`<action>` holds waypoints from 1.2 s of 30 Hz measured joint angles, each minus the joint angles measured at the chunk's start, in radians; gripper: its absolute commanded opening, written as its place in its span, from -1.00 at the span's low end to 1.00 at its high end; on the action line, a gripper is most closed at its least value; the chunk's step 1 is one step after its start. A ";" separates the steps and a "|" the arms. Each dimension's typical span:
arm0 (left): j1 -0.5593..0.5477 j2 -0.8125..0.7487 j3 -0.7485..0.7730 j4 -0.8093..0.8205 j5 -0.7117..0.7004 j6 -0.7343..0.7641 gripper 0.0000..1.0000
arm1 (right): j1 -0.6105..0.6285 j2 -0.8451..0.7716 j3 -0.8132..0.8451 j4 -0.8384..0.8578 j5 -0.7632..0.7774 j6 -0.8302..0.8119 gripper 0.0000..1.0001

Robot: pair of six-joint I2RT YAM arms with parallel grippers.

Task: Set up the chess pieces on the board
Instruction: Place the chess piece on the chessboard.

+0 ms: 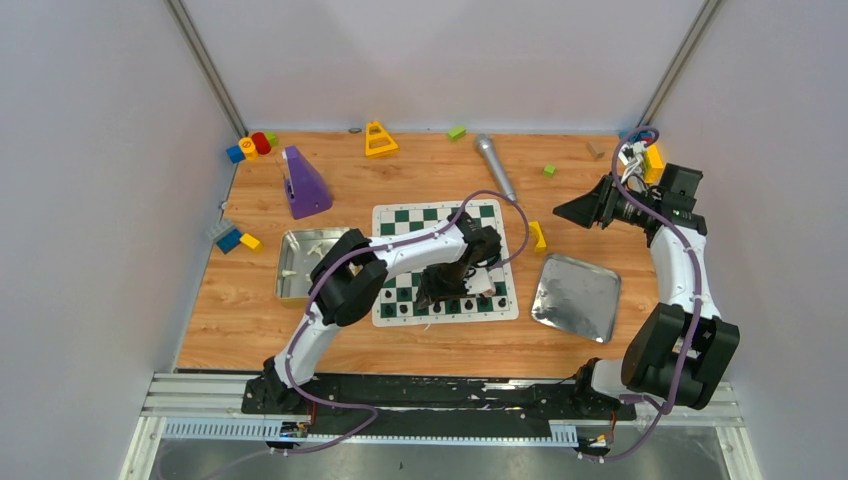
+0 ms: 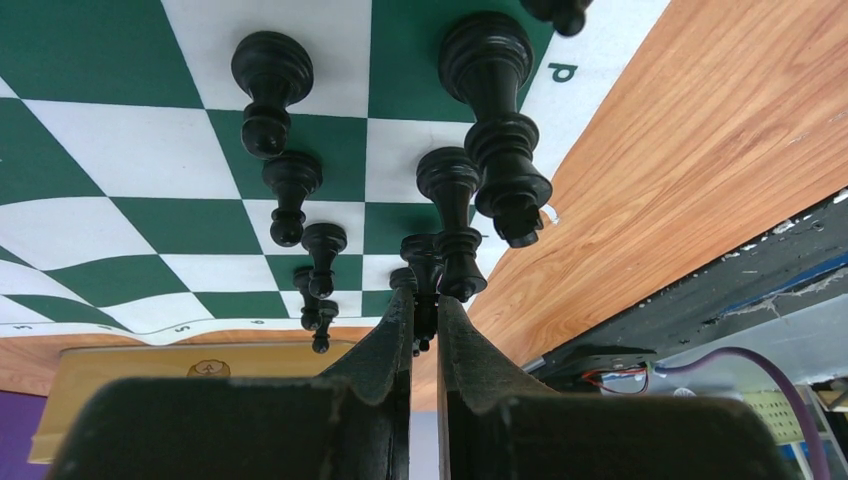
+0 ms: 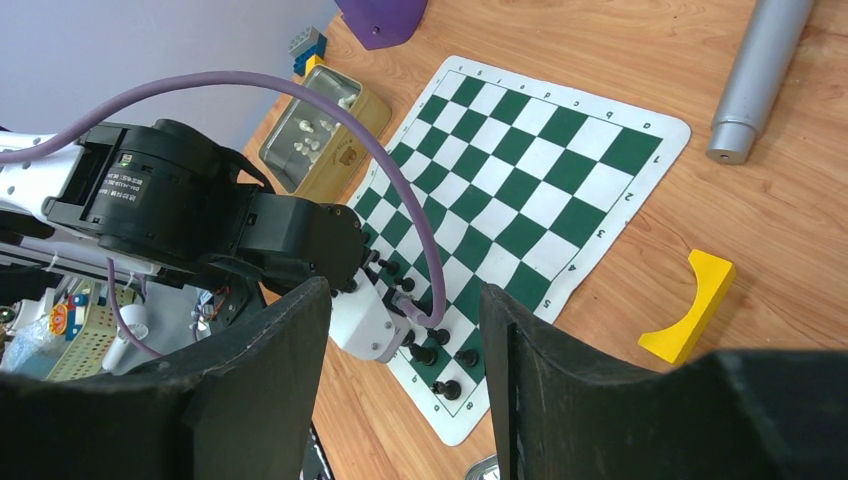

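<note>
The green and white board [image 1: 420,216] lies at the table's middle. Black chess pieces [image 1: 470,304] stand in two rows along its near edge; the left wrist view shows a line of pawns [image 2: 290,185] and taller pieces [image 2: 495,110] beside them. My left gripper [image 1: 440,290] reaches down over those rows and is shut on a thin black piece [image 2: 424,270] in the row nearest the board's edge, seen pinched between the two fingers of my left gripper [image 2: 425,320]. My right gripper [image 1: 572,212] hangs high at the right, open and empty, as the right wrist view of the gripper [image 3: 405,290] shows. White pieces [image 3: 312,135] lie in the left tray [image 1: 290,290].
A bare metal tray [image 1: 577,297] sits right of the board, a yellow curved block [image 1: 538,236] at the board's right edge, a silver microphone [image 1: 495,167] behind it. A purple cone-shaped thing [image 1: 303,185], a yellow triangle [image 1: 379,139] and coloured blocks [image 1: 250,146] lie at the back.
</note>
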 measured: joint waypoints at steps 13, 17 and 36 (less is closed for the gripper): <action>0.000 0.008 0.000 0.000 -0.026 0.000 -0.85 | -0.006 0.000 -0.002 0.000 -0.009 0.000 0.14; 0.000 0.010 0.000 0.000 -0.030 0.000 -0.83 | -0.006 0.000 -0.005 0.000 -0.013 0.000 0.14; -0.009 0.021 0.000 -0.007 -0.029 -0.001 -0.53 | -0.008 0.000 -0.010 0.000 -0.016 0.000 0.14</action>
